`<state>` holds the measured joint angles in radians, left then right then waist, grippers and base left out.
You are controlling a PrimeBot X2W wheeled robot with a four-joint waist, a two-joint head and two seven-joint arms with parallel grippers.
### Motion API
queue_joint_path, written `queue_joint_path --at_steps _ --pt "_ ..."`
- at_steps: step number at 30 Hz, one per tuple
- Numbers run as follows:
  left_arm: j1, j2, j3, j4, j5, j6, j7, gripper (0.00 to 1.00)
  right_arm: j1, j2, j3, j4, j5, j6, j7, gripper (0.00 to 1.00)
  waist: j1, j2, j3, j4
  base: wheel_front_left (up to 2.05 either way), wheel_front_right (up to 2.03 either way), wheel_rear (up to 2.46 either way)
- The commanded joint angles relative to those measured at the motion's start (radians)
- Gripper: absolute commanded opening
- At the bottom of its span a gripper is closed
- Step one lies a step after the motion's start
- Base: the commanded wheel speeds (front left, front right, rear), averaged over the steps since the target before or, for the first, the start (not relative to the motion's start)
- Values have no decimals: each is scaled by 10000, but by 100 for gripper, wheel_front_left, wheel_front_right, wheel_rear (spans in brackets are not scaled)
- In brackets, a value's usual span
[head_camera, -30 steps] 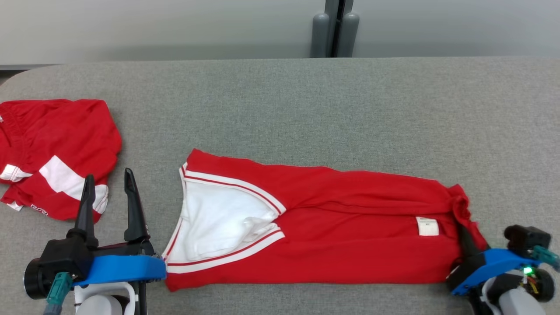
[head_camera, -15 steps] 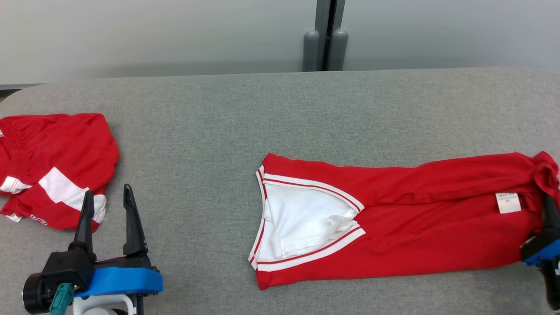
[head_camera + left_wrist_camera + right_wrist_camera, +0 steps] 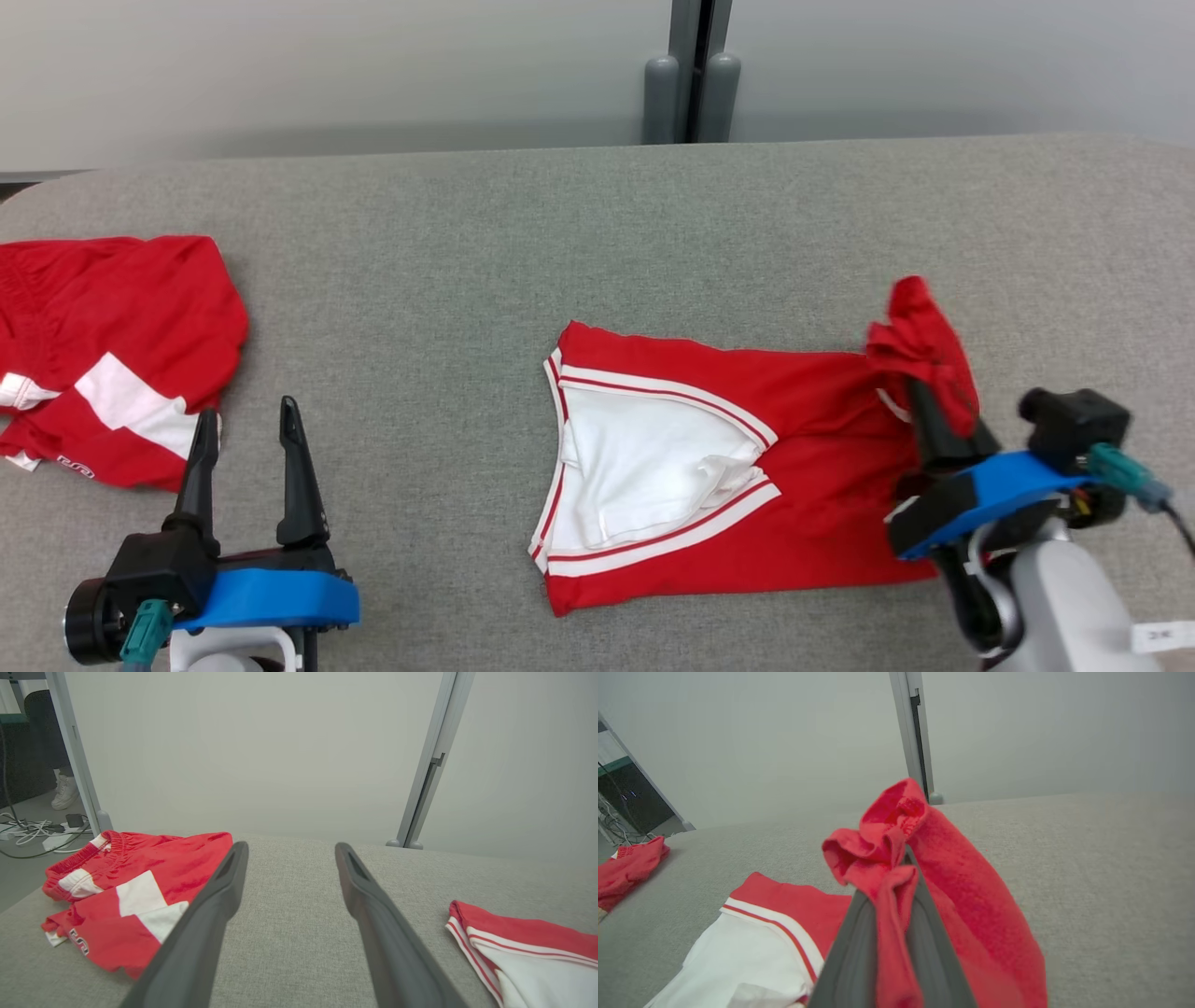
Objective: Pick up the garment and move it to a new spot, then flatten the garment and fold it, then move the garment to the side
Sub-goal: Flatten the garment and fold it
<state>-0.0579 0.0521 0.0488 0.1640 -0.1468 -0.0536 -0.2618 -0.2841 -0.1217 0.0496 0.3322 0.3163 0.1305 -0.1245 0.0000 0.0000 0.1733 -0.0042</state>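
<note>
At the table's (image 3: 560, 243) right end, your right tool (image 3: 920, 397) was clamped tight on a bunched red end of the garment (image 3: 803, 429). That end was lifted off the table and draped over the tool. Rest of the garment lay flat mid-table, just left of the tool, with the white V-neck panel and its red-white trim face up at the left end. Your left tool (image 3: 248, 411) sat at the near-left, jaws apart, holding nothing, well clear of that cloth. Just past it, far left, a second red-and-white garment (image 3: 112, 308) lay crumpled on the table.
</note>
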Motion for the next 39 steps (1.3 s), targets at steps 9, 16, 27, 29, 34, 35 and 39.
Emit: queue_joint_path --at_steps 9,16,27,29,34,35,39 --pt "-494 -24 -357 200 -126 -37 -45 100 -688 677 1699 203 50 5 -6 0 0 0 303 457 0 0 0" --pt "-783 -22 -781 408 -232 -42 -46 100 -1415 703 2985 758 880 5 -320 0 0 0 512 904 0 0 0" --pt "-887 -23 -1107 563 -506 136 -46 100 -2051 703 4170 2116 1661 5 -630 100 0 0 502 1281 0 0 0" --pt "-821 -22 -1078 567 -529 160 -46 100 -2089 706 4336 2223 1764 5 -728 100 0 0 452 1235 0 0 0" --pt "-715 -22 -1010 556 -510 177 -46 100 -2037 707 4476 2137 1501 5 -984 100 0 0 254 969 0 0 0" --pt "-710 -22 -1001 541 -485 168 -46 100 -1992 702 4398 2072 1380 5 -1013 100 0 0 217 912 0 0 0" --pt "-651 -23 -851 503 -396 109 -46 100 -1688 699 3696 1572 625 5 -1169 100 0 0 60 646 0 0 0"
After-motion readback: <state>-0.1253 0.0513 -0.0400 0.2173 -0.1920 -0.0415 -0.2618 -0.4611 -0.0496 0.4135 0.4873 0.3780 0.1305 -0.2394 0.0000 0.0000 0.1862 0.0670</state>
